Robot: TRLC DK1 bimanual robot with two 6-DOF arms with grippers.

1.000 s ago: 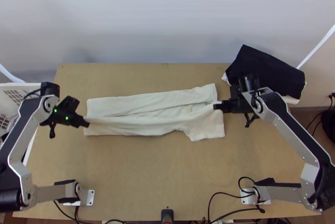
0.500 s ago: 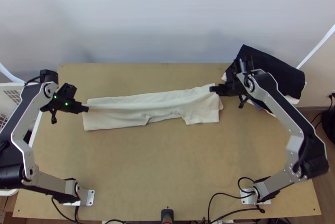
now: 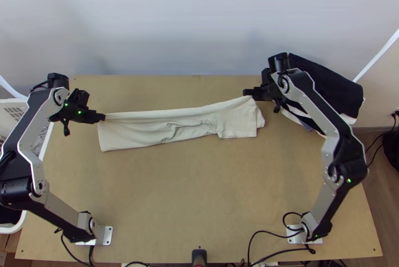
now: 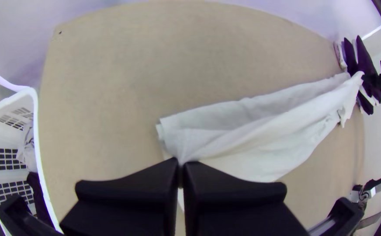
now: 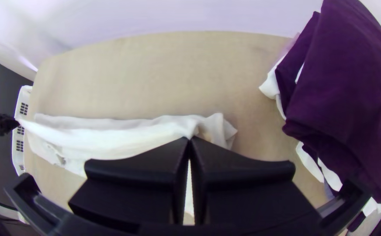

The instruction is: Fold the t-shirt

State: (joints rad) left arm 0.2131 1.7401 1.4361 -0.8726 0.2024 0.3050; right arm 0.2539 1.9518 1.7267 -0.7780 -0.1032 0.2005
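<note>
The white t-shirt [image 3: 189,128] lies as a long folded strip across the table, its far edge lifted between both grippers. My left gripper [image 3: 102,117] holds the strip's left far corner; in the left wrist view the left gripper [image 4: 181,164] is shut on the cloth. At the right end, my right gripper [image 3: 247,93] has the other far corner, and in the right wrist view the right gripper [image 5: 189,140] is closed on white cloth [image 5: 112,139]. Some wrinkles show along the strip's middle, and a short sleeve-like part [image 3: 239,126] lies toward the right.
A pile of dark and white cloths [image 3: 326,85] stands at the table's back right, beside the right gripper. A white basket [image 4: 35,144] with cloth in it stands off the left edge. Cables [image 3: 259,247] run along the near edge. Bare wood [image 3: 189,192] lies in front of the strip.
Both grippers have moved away from the near edge, carrying the shirt's held edge over the strip's far edge. The near part of the cloth has slid back along with them.
</note>
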